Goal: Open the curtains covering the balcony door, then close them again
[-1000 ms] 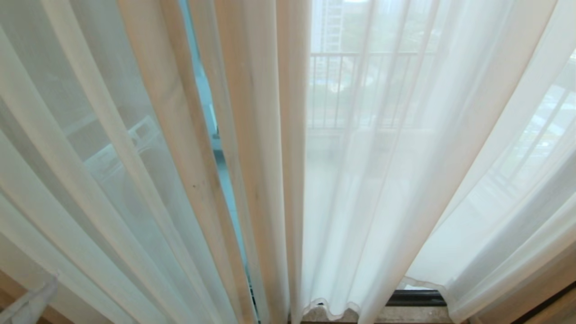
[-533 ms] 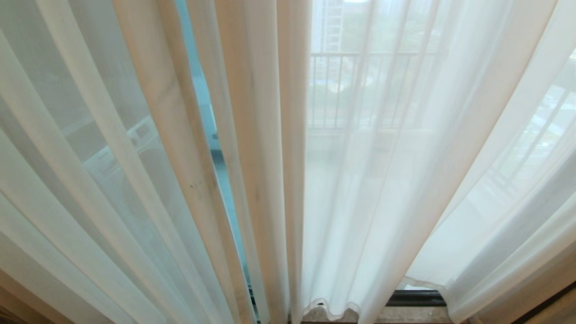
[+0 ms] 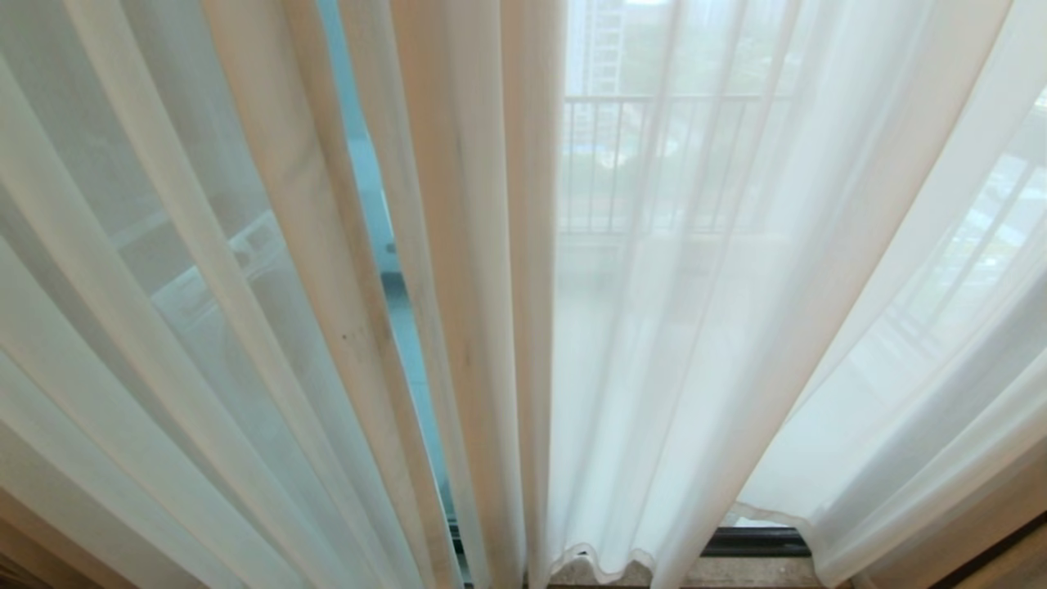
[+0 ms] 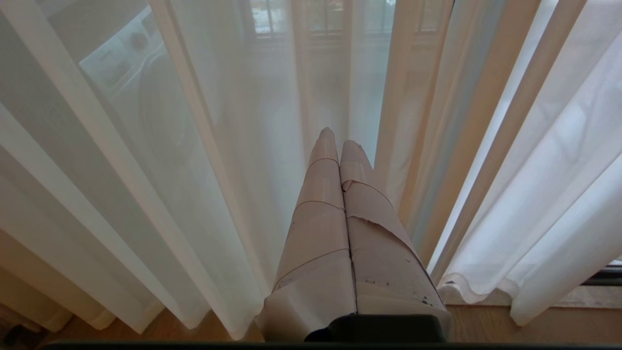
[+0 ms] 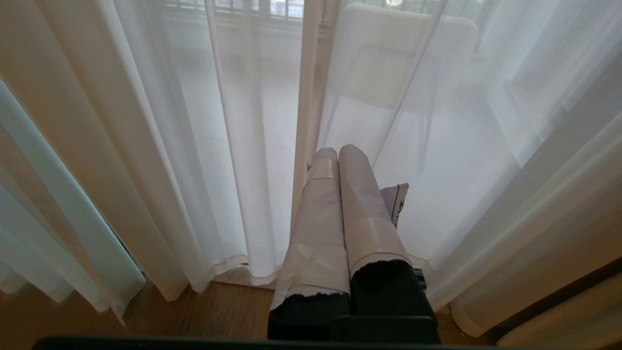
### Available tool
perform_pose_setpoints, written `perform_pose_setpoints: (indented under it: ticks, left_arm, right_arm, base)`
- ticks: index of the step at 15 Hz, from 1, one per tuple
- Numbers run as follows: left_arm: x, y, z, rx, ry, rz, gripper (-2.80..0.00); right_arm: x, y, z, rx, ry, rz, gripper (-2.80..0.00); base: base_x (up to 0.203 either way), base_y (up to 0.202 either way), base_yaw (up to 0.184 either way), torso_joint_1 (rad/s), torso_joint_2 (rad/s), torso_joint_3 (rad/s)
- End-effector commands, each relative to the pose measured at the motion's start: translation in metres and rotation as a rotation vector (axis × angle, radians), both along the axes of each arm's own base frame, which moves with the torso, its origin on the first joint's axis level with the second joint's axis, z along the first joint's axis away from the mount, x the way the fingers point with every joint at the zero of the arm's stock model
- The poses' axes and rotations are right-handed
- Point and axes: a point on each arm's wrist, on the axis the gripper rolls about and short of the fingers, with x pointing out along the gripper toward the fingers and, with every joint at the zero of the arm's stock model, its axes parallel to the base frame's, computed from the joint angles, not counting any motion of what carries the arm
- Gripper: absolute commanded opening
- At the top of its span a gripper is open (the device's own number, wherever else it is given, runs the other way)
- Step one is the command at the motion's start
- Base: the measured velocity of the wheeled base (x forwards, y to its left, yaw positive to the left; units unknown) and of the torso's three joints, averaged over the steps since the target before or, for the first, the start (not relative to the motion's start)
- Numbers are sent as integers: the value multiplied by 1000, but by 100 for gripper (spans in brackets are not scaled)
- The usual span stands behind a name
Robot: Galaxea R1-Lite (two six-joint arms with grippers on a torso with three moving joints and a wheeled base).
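- Sheer white fabric fills nearly every view: the curtains (image 3: pixel 245 311) hang in soft vertical folds across the balcony door (image 3: pixel 757 541), whose dark frame shows only as a short strip under the wavy hem.
- Between the two panels, slightly left of centre in the head view, a narrow slit (image 3: pixel 384 245) lets a sliver of blue-green daylight through. Otherwise the panels are drawn together, so the curtains look close to fully shut.
- Compared with a second ago, a pale, fabric-like shape at the lower left corner of the head view is gone, and the folds on the left have shifted slightly. Neither arm shows in the head view now.
- My reading: the left arm has pulled back from the fabric, and the closing half of the task looks all but finished, apart from that slit.
- From its own wrist camera, the left gripper (image 4: pixel 339 139) is clenched, its tape-wrapped fingers (image 4: pixel 324 146) pressed together. It holds nothing and points at the folds, apart from them as far as I can tell.
- Likewise clenched and empty, the right gripper (image 5: pixel 337 153) has its taped fingers (image 5: pixel 354 160) against or just in front of the sheer panel; contact cannot be told.
- Wooden floor (image 5: pixel 228 311) shows below the hems.
- Through the fabric, a balcony railing (image 3: pixel 654 102) is faintly visible.
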Motion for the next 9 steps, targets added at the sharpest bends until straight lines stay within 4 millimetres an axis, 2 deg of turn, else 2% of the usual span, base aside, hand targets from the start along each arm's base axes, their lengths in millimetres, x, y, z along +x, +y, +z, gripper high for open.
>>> perform_pose_setpoints:
  ticks: [1,9]
  left_arm:
    - [0,0,0,0,0,1,-280]
    - [0,0,0,-1,0,1,-280]
  right_arm:
    - [0,0,0,-1,1,0,-280]
    - [0,0,0,-1,1,0,-280]
  base:
    - [0,0,0,0,0,0]
    - [0,0,0,0,0,0]
